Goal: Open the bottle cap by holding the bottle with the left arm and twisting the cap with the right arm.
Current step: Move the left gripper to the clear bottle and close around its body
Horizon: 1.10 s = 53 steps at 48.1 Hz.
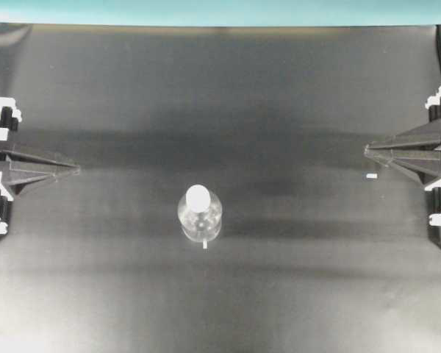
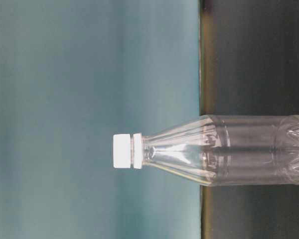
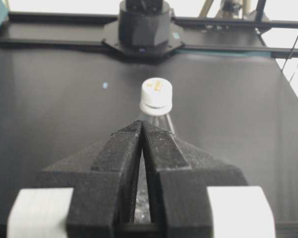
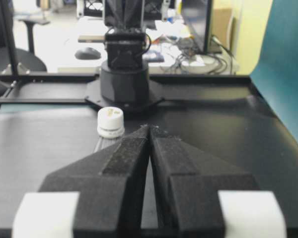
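The clear bottle (image 1: 200,215) stands upright at the middle of the black table, its white bottle cap (image 1: 198,196) screwed on top. The table-level view, which is turned on its side, shows the bottle (image 2: 224,149) and cap (image 2: 123,151) close up. My left gripper (image 1: 76,169) rests at the far left edge, shut and empty, well apart from the bottle. My right gripper (image 1: 367,151) sits at the far right edge, also shut and empty. The left wrist view shows the cap (image 3: 156,95) beyond the closed tips (image 3: 141,124); the right wrist view shows the cap (image 4: 111,121) left of the closed tips (image 4: 150,129).
A tiny white rectangular scrap (image 1: 371,176) lies on the table just below the right gripper's tips. A teal backdrop (image 1: 220,11) runs along the far edge. The opposite arm's base (image 3: 144,27) stands beyond the bottle in each wrist view.
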Tool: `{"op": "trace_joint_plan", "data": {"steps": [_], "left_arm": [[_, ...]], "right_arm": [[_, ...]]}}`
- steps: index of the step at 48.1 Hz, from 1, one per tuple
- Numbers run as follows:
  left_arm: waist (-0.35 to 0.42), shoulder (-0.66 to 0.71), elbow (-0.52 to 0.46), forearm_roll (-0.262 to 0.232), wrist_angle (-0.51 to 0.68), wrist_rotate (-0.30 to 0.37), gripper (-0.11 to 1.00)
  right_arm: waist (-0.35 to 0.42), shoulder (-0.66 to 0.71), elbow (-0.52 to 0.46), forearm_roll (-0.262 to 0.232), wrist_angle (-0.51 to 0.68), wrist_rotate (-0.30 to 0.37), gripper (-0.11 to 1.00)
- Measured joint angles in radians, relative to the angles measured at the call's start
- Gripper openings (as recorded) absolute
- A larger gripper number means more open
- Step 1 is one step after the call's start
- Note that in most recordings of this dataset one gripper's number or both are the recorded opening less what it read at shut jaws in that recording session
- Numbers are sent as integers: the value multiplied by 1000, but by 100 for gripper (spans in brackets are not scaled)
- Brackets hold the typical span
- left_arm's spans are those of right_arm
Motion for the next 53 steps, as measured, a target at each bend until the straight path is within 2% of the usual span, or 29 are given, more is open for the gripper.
{"op": "trace_joint_plan", "data": {"steps": [3, 6, 13, 22, 24, 27, 35, 39, 41, 48, 53], "left_arm": [[0, 18, -23, 15, 0, 0, 17], [2, 67, -66, 32, -3, 6, 9], [5, 172, -123, 37, -26, 6, 9], [18, 311, -179, 37, -140, 8, 11], [23, 344, -193, 37, -160, 9, 15], [26, 383, -212, 38, -176, 8, 28], [28, 505, -270, 38, -195, 6, 77], [28, 569, -291, 38, -222, -3, 95], [28, 601, -301, 38, -250, -8, 98], [23, 693, -325, 37, -364, -17, 96], [12, 750, -336, 38, -402, -34, 97]], "right_arm": [[0, 3, 2, 2, 0, 3, 6], [0, 12, 2, 11, 5, 9, 0], [0, 32, 2, 25, 28, 12, 0], [0, 43, 2, 28, 32, 14, 0], [0, 43, 2, 28, 34, 14, 0], [-2, 43, 0, 29, 34, 14, 0], [0, 43, 2, 32, 35, 14, 0], [-2, 43, 2, 41, 37, 15, 0], [-2, 40, 2, 51, 37, 15, 0], [-2, 34, 0, 69, 40, 15, 0], [0, 34, 2, 78, 40, 17, 0]]}}
